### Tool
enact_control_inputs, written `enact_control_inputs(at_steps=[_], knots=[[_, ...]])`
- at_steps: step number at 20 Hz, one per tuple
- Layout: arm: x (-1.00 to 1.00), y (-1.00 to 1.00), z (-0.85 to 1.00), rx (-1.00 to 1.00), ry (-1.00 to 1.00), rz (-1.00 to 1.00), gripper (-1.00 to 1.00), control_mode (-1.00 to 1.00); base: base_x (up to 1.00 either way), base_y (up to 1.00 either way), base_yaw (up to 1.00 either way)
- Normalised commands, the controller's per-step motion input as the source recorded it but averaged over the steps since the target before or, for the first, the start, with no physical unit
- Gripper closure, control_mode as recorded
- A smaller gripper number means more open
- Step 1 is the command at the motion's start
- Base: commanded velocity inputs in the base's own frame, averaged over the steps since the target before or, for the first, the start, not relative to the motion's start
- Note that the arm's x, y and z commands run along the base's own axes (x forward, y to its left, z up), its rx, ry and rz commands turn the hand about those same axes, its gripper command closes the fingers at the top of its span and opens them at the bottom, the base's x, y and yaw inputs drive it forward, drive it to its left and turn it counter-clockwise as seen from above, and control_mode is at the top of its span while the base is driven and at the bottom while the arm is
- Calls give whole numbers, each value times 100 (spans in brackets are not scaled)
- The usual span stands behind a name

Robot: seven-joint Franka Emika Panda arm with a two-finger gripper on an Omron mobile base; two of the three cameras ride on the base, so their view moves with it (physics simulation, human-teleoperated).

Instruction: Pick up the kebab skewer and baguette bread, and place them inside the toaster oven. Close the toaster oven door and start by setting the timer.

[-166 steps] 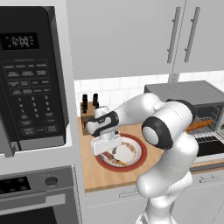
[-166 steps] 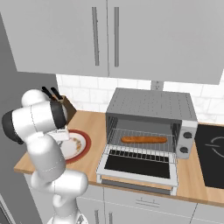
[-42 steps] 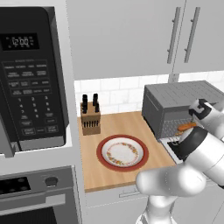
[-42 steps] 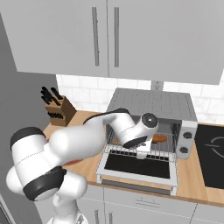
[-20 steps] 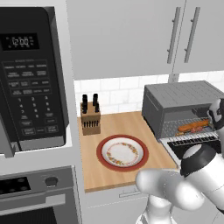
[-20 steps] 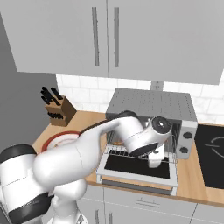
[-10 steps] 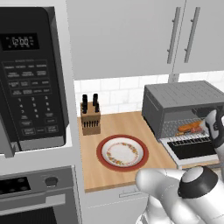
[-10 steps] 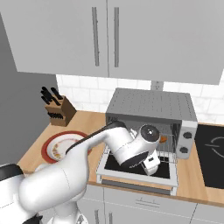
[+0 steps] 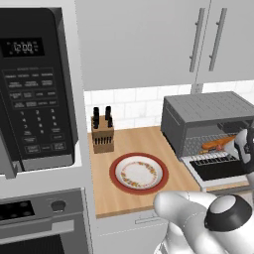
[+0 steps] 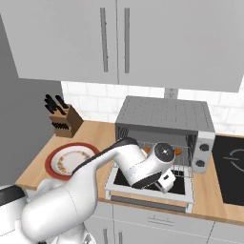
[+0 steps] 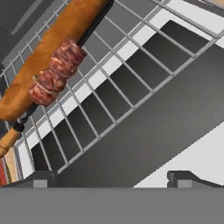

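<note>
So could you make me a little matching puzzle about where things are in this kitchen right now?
Things:
1. kebab skewer
2. plate
3. knife block
4. toaster oven door

Places or states:
A. folded down open
B. on the wire rack, against the baguette bread
C. at the back of the counter by the tiled wall
D. on the counter, in front of the knife block

Pairs: 1-B, 2-D, 3-C, 4-A

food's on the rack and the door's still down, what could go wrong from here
1. The kebab skewer lies against the baguette bread around the rack's middle; its handle end may overhang and catch the toaster oven door as it swings up.
2. The pincer hangs low over the open door, so lifting the door from here risks bumping the wire rack.
</note>
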Motion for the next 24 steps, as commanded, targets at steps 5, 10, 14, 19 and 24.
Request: enact_control_inputs(at_steps=[5,10,14,19,24], knots=[[9,-1,0,-7,0,1,-100,-100,0,0,0],[0,-7,0,-11,0,0,-100,-100,0,0,0],[0,-1,-2,-12,0,0,-100,-100,0,0,0],[0,-8,-25,-13,-10,5,-100,-100,0,0,0],[-5,7,-4,-15,-21,14,-100,-100,0,0,0]])
